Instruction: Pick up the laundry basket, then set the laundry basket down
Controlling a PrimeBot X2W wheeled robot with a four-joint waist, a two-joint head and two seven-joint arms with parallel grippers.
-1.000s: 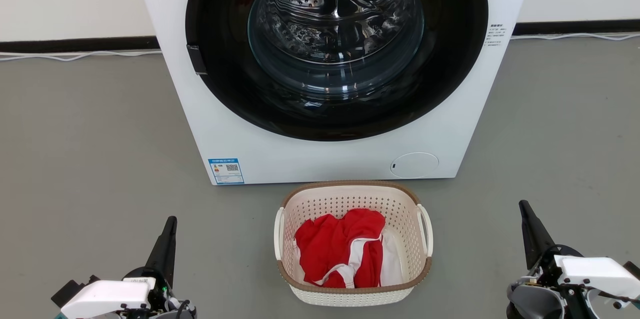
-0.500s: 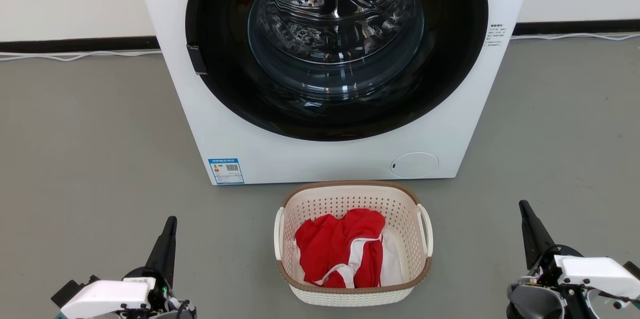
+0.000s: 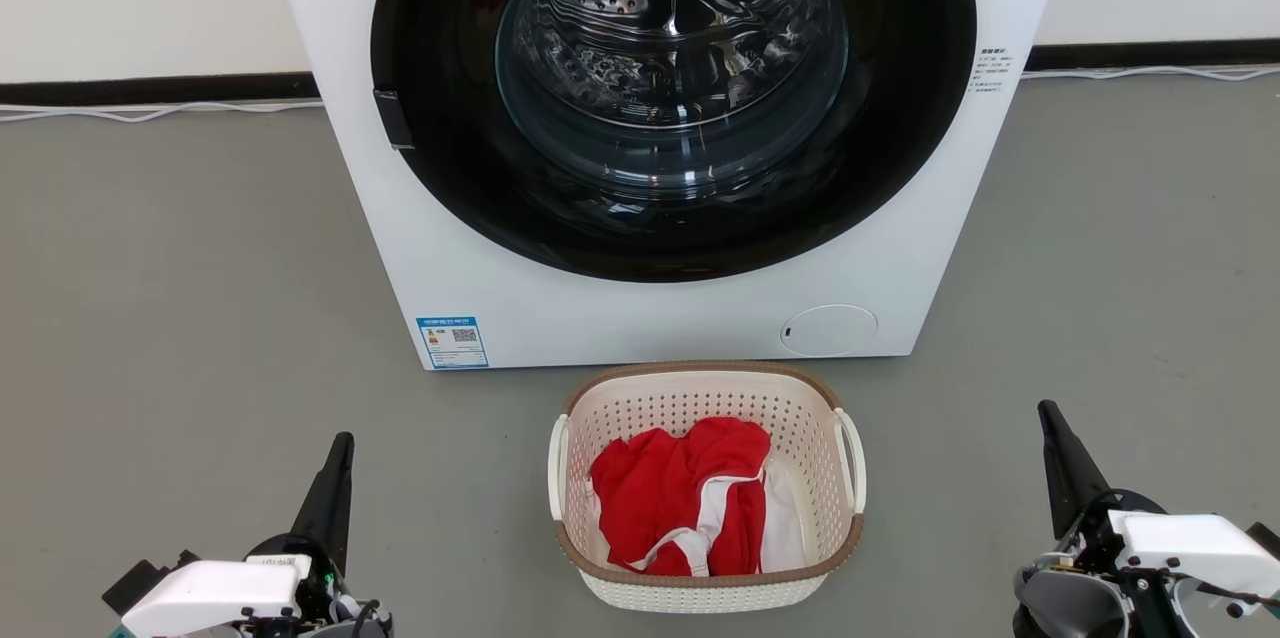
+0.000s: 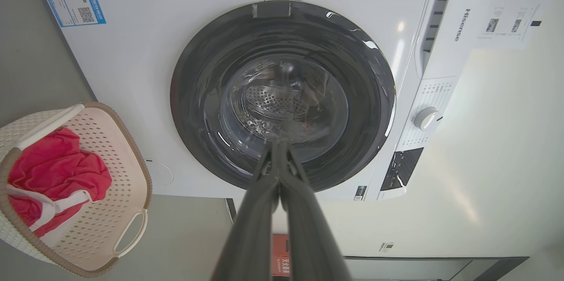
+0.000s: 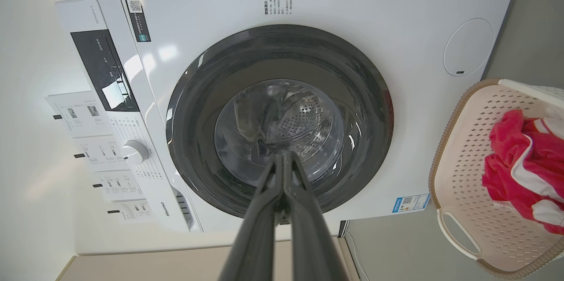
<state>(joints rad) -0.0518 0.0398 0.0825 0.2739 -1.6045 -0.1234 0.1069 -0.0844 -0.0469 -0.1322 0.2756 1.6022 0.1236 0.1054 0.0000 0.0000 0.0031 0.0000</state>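
The laundry basket [image 3: 815,418], cream-white and perforated with a brown rim and two white side handles, stands on the grey floor just in front of the washing machine, holding red and white clothes [image 3: 690,503]. The same laundry basket [image 4: 94,140] lies at the left of the left wrist view, and the laundry basket [image 5: 467,149] sits at the right of the right wrist view. My left gripper [image 3: 343,441] hovers to the basket's left, fingers pressed together, holding nothing. My right gripper [image 3: 1046,408] hovers to its right, also shut and empty. The left gripper [image 4: 278,144] and the right gripper [image 5: 284,154] point toward the drum.
A white front-loading washing machine [image 3: 500,298] with a dark round door [image 3: 672,98] stands directly behind the basket. Grey floor [image 3: 180,318] spreads to both sides. A white cable [image 3: 150,110] runs along the black skirting of the back wall.
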